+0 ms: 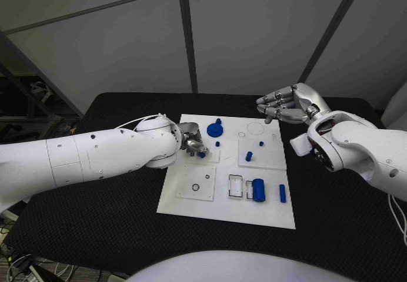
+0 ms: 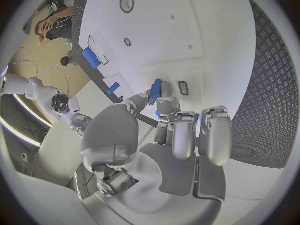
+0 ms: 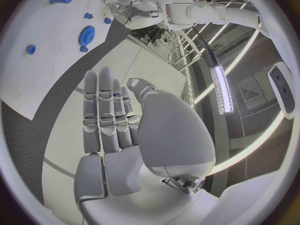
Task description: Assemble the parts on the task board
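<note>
Head view: the white task board [image 1: 191,205] is seen in the middle of the black table [image 1: 84,235], with small blue parts spread over it. A blue gear [image 1: 215,127] lies near the board's far edge, a short blue peg [image 1: 249,155] stands on a raised square plate further right, and a blue cylinder [image 1: 259,190] is set beside a thin blue pin [image 1: 282,193] near the board's near right corner. The left hand [image 1: 193,141] is lowered onto the board's far left part, its fingers curled together around a small blue part [image 1: 202,154]; in the left wrist view a blue piece [image 2: 155,89] is seen at the fingertips [image 2: 145,98], but whether it is truly pinched cannot be told. The right hand [image 1: 287,104] is held above the table just beyond the board's far right corner, touching nothing; in the right wrist view its fingers [image 3: 106,110] are extended side by side with nothing in them. No writing, label or brand can be read on the board or the parts.
</note>
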`<state>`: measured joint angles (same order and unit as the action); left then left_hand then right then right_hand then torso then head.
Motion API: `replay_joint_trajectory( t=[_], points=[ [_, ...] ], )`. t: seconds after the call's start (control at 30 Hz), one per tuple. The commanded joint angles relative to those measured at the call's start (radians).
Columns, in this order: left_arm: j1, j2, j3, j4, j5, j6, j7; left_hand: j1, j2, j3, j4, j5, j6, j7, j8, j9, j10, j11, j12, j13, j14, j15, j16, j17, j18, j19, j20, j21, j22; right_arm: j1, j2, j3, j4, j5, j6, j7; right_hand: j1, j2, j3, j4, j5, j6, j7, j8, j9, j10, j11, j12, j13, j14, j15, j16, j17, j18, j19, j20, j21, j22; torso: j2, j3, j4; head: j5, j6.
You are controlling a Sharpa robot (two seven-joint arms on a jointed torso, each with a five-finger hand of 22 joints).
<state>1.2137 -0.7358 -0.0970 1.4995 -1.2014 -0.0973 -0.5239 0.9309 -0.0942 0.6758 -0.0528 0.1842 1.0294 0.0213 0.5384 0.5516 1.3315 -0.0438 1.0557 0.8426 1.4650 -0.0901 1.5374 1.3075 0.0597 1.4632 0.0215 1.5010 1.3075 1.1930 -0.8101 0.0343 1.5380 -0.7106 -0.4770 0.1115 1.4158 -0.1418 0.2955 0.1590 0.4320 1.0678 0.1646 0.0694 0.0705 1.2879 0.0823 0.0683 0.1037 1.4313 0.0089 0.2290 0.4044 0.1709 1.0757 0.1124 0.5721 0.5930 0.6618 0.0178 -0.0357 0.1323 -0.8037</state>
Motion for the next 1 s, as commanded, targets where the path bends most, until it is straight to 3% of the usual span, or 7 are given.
replay_joint_trajectory(
  t=[0.03, 0.73, 1.0],
  points=[
    [-0.001, -0.002, -0.001, 0.006, 0.003, -0.019, -0.006, 0.065, 0.042, 0.033, -0.045, 0.002, -0.011, 0.004, 0.006, 0.000, -0.004, -0.002, -0.010, -0.007, 0.092, -0.007, 0.003, 0.215, -0.028, 0.019, -0.006, -0.009, 0.135, 0.002, -0.001, 0.000, 0.003, -0.002, 0.001, 0.006, -0.007, -0.003, 0.006, -0.002, 0.003, -0.008, 0.000, -0.003, 0.000, -0.005, 0.003, -0.004, -0.001, 0.006, 0.000, -0.005, -0.001, 0.011, 0.009, 0.000, -0.004, -0.001, 0.000, 0.0001, -0.0002, -0.001, -0.002],
    [-0.001, -0.040, -0.001, 0.057, 0.000, -0.168, 0.001, 0.103, 0.048, 0.030, -0.057, -0.001, -0.015, 0.008, 0.015, -0.005, 0.000, 0.001, -0.013, -0.008, 0.092, -0.004, 0.003, 0.216, -0.030, 0.026, -0.002, -0.002, 0.146, 0.002, -0.005, 0.000, 0.006, -0.002, 0.000, 0.009, -0.008, -0.003, 0.006, -0.001, 0.004, -0.008, 0.000, -0.003, 0.000, -0.005, 0.003, -0.004, -0.001, 0.006, 0.000, -0.006, -0.001, 0.011, 0.009, 0.000, -0.004, -0.001, -0.001, 0.0011, 0.0005, 0.003, -0.004],
    [-0.002, -0.022, -0.001, 0.030, -0.015, -0.154, -0.002, 0.106, 0.053, 0.027, -0.052, -0.001, -0.015, 0.009, 0.017, -0.006, 0.001, 0.002, -0.014, -0.009, 0.092, -0.004, 0.003, 0.216, -0.030, 0.025, -0.002, -0.003, 0.145, 0.002, -0.007, 0.000, 0.007, -0.002, -0.001, 0.009, -0.008, -0.003, 0.006, -0.001, 0.004, -0.008, 0.000, -0.003, 0.000, -0.005, 0.003, -0.004, -0.001, 0.006, 0.000, -0.006, -0.001, 0.011, 0.009, 0.000, -0.004, -0.001, 0.000, 0.0010, -0.0013, 0.005, -0.003]
  ],
)
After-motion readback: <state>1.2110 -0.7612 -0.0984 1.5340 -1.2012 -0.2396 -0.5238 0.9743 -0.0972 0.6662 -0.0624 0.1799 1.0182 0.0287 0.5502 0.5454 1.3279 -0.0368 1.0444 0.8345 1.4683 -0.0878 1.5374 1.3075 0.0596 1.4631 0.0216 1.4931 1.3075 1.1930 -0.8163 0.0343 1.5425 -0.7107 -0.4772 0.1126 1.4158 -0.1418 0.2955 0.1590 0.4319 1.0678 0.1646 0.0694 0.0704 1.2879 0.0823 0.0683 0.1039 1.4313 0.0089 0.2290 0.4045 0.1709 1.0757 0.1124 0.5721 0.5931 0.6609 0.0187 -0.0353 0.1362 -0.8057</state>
